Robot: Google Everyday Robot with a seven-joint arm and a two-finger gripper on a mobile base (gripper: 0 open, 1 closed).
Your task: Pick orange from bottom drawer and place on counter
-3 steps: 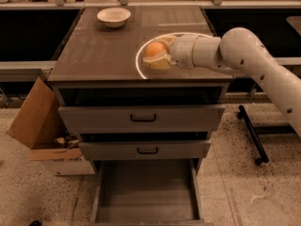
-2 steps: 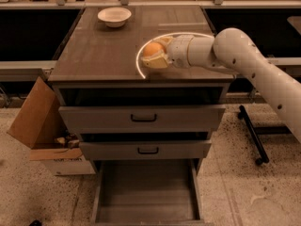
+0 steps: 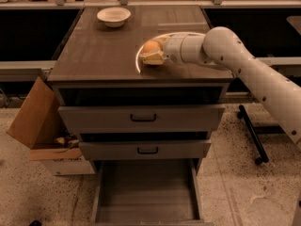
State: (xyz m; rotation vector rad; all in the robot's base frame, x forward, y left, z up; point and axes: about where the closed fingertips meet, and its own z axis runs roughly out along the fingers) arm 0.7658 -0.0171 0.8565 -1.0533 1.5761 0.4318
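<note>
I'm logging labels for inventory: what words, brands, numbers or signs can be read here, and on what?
On the cardboard box: dark marks on its front, too blurred to read.
On the counter, bottom drawer, white bowl: none.
On the gripper, above the counter with jaws opening at the orange: none.

The gripper (image 3: 150, 55), releasing the orange (image 3: 150, 46), blocks the front right of the worktop (image 3: 94, 55) — its left half lies free, but a white bowl (image 3: 114, 16) stands at the back.
</note>
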